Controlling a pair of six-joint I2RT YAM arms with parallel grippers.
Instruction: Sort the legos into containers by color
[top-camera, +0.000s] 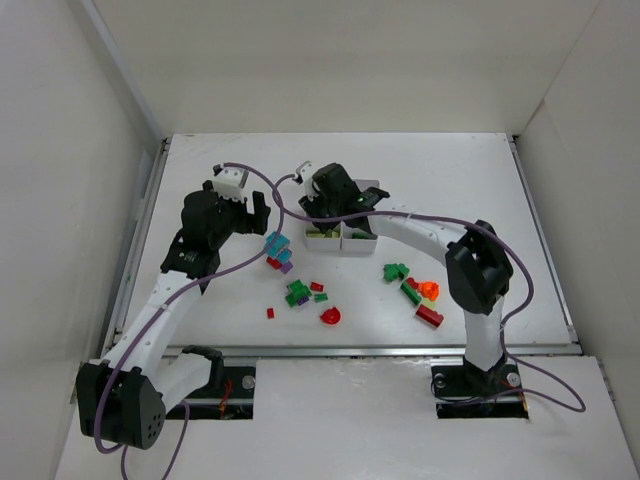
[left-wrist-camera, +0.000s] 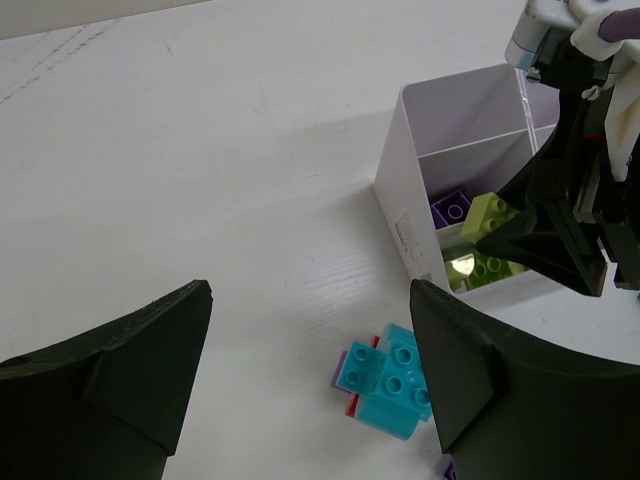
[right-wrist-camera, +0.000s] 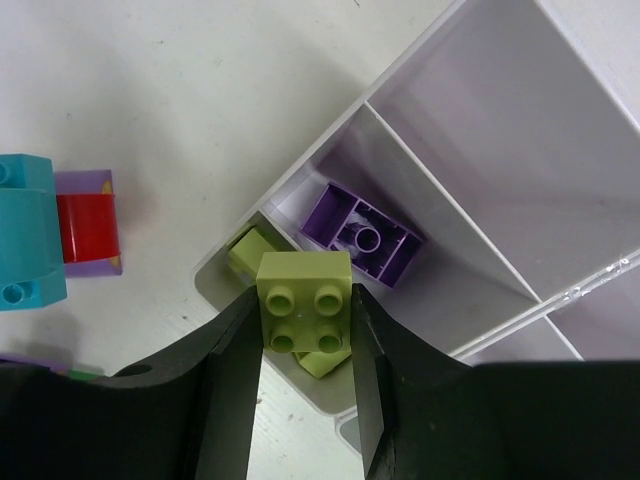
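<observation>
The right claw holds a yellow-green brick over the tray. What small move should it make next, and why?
Probably open the right claw and drop the yellow-green brick. It hangs right over the corner compartment of the tray, where other yellow-green bricks already lie. The purple brick is next door.

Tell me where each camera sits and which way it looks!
Top: above and behind, looking down on the table; left arm, right arm, tray and loose bricks show.
Left wrist: on the left arm, looking low across the table at the tray; open left jaws frame cyan bricks.
Right wrist: on the right arm, looking down into the tray; right jaws grip a yellow-green brick.
Shared: both wrist views show the purple brick and cyan bricks.
</observation>
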